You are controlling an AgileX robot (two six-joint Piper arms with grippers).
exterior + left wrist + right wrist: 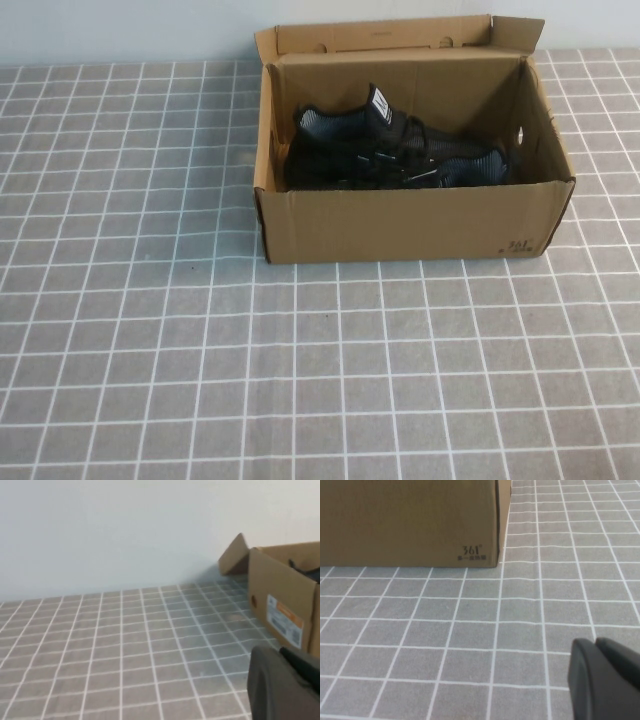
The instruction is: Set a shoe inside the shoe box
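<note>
The brown cardboard shoe box (410, 222) stands at the back of the table with its flap lid up against the wall. A black sneaker with a white tongue label, the shoe (395, 140), lies inside it, toe toward the right wall. More dark shoe material (335, 172) sits in front of it in the box. Neither arm shows in the high view. My left gripper (281, 651) is shut and empty, low over the table left of the box (280, 595). My right gripper (595, 642) is shut and empty, in front of the box's printed front corner (472, 551).
A grey tablecloth with a white grid (300, 370) covers the table. A pale wall (120, 30) rises right behind the box. The box's left side carries a white and orange label (284, 620).
</note>
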